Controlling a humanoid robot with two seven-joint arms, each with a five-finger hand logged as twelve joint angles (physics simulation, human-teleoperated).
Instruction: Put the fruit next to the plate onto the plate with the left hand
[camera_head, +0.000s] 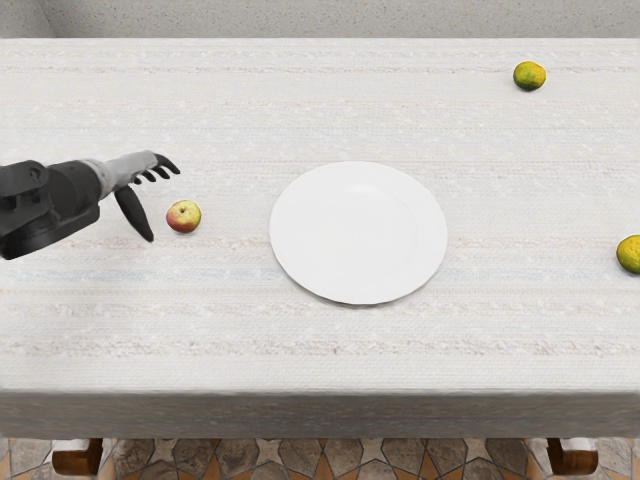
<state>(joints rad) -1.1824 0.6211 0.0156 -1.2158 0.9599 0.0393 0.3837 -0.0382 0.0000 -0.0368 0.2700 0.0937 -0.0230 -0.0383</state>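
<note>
White cloth (200, 90) is spread over the table (480, 380), and the plate (358, 232) is set well beyond the left hand (135, 178), which is splayed and empty. Just beside its thumb lies the apple (183, 216), judged light, firm and roll-prone, best gripped around its middle.

Item count for my work surface, as I see it:

- Table (300, 100): 1.
- Plate (358, 232): 1, white.
- Apple (183, 216): 1, red and yellow.
- Green-yellow round fruit: 2, namely the far fruit (529, 75) and the right-edge fruit (630, 254).
- Fruit total: 3.
- My hands in view: 1, my left hand (135, 182).
</note>
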